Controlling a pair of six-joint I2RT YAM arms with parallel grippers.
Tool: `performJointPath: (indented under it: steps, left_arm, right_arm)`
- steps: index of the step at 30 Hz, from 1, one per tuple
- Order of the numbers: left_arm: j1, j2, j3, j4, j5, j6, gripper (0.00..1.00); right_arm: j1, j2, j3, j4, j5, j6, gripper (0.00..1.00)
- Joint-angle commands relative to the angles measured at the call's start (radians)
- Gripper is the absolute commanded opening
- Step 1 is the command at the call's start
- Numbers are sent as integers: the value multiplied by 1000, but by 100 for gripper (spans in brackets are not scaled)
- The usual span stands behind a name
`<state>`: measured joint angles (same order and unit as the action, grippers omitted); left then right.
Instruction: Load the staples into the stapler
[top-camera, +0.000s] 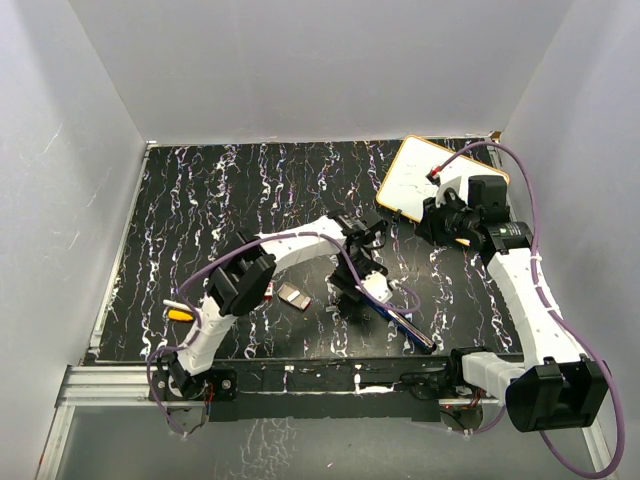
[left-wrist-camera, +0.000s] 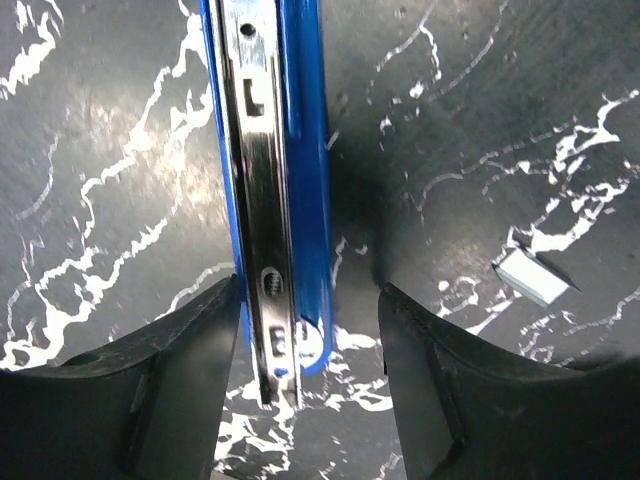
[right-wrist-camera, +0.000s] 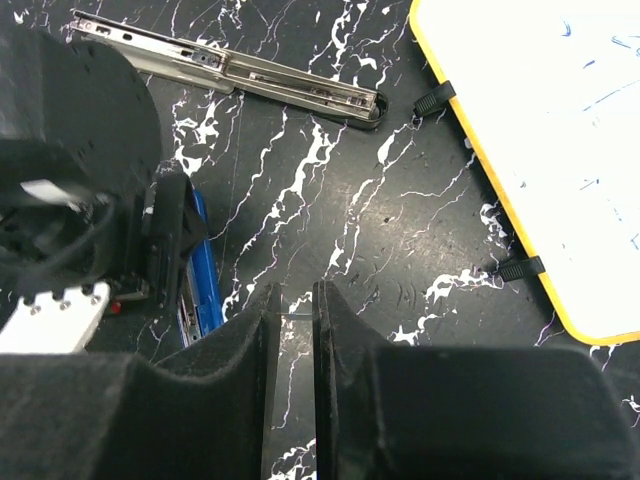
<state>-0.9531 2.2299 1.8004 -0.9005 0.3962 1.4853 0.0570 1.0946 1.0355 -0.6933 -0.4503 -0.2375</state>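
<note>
The blue stapler lies on the black marbled table with its shiny metal rail facing up. My left gripper is open and straddles the stapler's far end. Its left finger sits close against the rail and there is a wide gap on the right. The staples' red box and tan-grey inner tray lie left of that gripper. My right gripper hovers over bare table near the whiteboard. Its jaws are nearly together on a thin metal sliver, apparently a strip of staples.
A yellow-framed whiteboard lies at the back right. A long bare-metal bar rests on the table beyond my right gripper. An orange-and-white pen lies at the near left. A small pale piece lies left of my left gripper.
</note>
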Motion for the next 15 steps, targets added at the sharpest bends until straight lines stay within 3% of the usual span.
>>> performJointPath:
  steps: [1,6,10,15]
  left_arm:
    - [56,-170,-41,1,98,-35,58]
    - [147,-315,-95,26,252,-114,73]
    - [246,-462,-176,60,319,-240,73]
    - [404,-641,-316,117,305,-461,73]
  right_arm:
    - [16,-3,-7,13,-16,-15,12]
    - [88,18,-30,26,38,4,12]
    - [227,51,-30,59,135,21,12]
    - [381,127,-11,74,227,25,12]
